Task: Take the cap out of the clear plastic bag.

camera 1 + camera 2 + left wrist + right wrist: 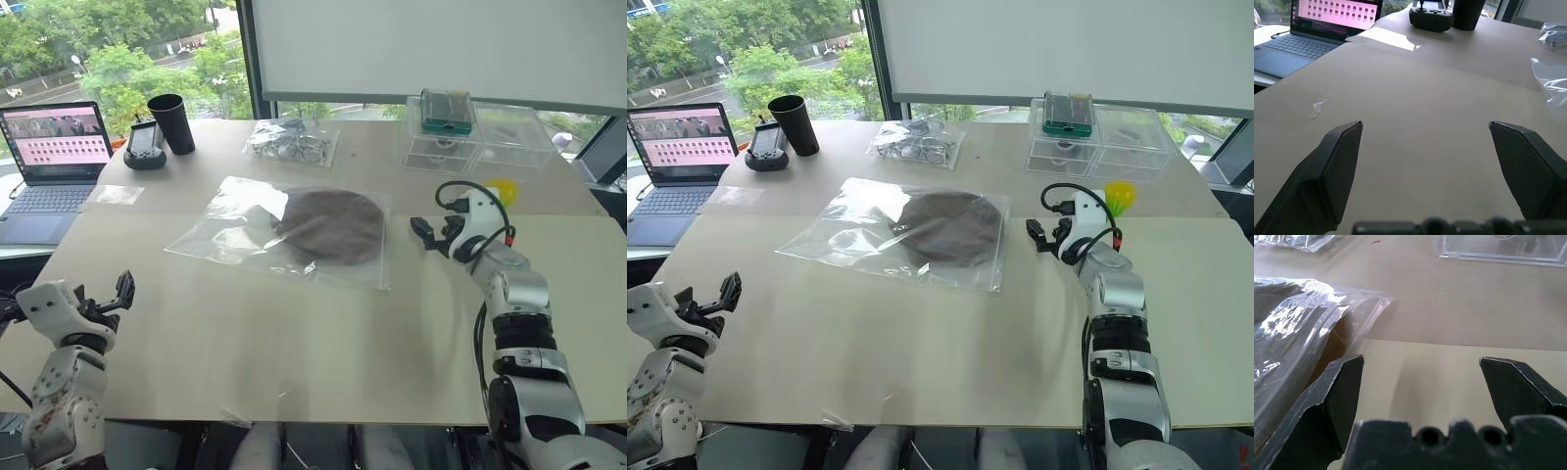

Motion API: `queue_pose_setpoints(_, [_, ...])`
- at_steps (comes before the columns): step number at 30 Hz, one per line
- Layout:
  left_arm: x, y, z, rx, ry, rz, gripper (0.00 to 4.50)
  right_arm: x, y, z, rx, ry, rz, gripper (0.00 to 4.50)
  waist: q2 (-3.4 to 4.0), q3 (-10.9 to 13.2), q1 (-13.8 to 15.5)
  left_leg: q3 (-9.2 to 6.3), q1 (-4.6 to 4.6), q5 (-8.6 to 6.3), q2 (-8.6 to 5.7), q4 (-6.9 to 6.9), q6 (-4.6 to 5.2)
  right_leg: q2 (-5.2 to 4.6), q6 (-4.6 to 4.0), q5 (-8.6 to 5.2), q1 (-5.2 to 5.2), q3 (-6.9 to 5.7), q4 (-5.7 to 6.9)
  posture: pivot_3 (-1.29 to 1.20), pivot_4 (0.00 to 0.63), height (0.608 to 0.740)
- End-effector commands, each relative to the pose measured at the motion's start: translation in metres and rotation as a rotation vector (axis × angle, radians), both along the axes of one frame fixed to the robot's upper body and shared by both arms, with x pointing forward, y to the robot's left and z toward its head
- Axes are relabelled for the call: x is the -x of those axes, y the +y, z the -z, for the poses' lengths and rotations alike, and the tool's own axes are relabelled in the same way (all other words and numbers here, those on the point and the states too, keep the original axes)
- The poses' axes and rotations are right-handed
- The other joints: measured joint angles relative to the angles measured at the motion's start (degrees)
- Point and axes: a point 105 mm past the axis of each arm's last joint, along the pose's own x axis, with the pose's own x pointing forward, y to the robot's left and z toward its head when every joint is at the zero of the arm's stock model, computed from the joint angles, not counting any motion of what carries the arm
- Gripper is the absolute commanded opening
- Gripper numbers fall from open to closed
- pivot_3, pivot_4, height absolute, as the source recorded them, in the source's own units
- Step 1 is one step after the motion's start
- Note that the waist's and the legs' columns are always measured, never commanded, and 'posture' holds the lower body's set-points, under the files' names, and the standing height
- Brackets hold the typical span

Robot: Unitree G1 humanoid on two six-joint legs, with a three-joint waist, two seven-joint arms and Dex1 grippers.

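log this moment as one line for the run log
stage: approach | cap: inside clear plastic bag | right claw: open, beside bag edge | left claw: open, apart from bag

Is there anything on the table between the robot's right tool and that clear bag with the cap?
Nothing: bare table separates the right tool from the clear plastic bag, seen in the left eye view.

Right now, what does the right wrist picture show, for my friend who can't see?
The open right end effector hovers beside the clear plastic bag with the brown cap inside, on the table.
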Motion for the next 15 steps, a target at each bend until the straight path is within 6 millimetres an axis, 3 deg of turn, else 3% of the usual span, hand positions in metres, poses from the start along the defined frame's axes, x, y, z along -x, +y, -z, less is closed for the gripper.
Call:
queue_pose_setpoints(1, [-0.002, 0.002, -0.008, -0.044, -0.028, 0.023, 4.46, 0.0, -0.005, -0.015, 0.012, -0.061, 0.008, 4.5, 0.0, 0.0, 0.0, 0.0, 0.0, 0.0, 0.0, 0.0, 0.0, 0.0, 0.0, 0.0, 0.0, 0.0, 0.0, 0.0, 0.15, 0.74])
queue_pose_setpoints(6, [-0.012, -0.008, -0.004, -0.02, -0.043, 0.128, 4.46, 0.002, -0.002, -0.012, 0.096, -0.038, -0.03, 4.5, 0.0, 0.0, 0.1, 0.02, -0.01, 0.0, 0.01, 0.01, 0.0, 0.02, 0.0, 0.0, -0.01, 0.01, 0.0, 0.0, 0.15, 0.74])
queue_pose_setpoints(9, [-0.018, -0.033, -0.02, -0.063, -0.062, 0.328, 4.46, 0.002, 0.026, -0.031, 0.142, -0.061, -0.188, 4.5, -0.03, 0.0, -0.1, 0.03, -0.02, 0.0, 0.02, 0.02, 0.0, 0.04, 0.01, 0.01, -0.02, 0.01, -0.01, 0.0, 0.15, 0.74])
queue_pose_setpoints(11, [-0.003, -0.07, -0.034, -0.025, -0.047, 0.622, 4.46, 0.011, 0.043, -0.044, 0.209, -0.056, -0.354, 4.5, -0.04, 0.0, -0.5, 0.06, -0.02, 0.0, 0.09, 0.02, 0.0, 0.1, 0.01, 0.01, -0.05, 0.05, -0.01, 0.0, 0.15, 0.74])
queue_pose_setpoints(13, [0.027, -0.103, -0.041, 0.046, 0.022, 0.91, 4.46, 0.026, 0.056, -0.052, 0.257, -0.023, -0.528, 4.5, -0.04, 0.1, -1.3, 0.11, -0.18, -0.01, 0.18, 0.02, 0.01, 0.14, 0.01, 0.02, -0.21, 0.13, -0.03, 0.0, 0.15, 0.74])
queue_pose_setpoints(15, [0.05, -0.119, -0.049, 0.107, 0.068, 1.073, 4.46, 0.043, 0.066, -0.054, 0.29, 0.018, -0.676, 4.5, -0.04, 0.1, -1.4, 0.18, -0.17, -0.09, 0.2, -0.01, 0.02, 0.14, -0.01, 0.02, -0.26, 0.22, -0.07, 0.0, 0.15, 0.74])
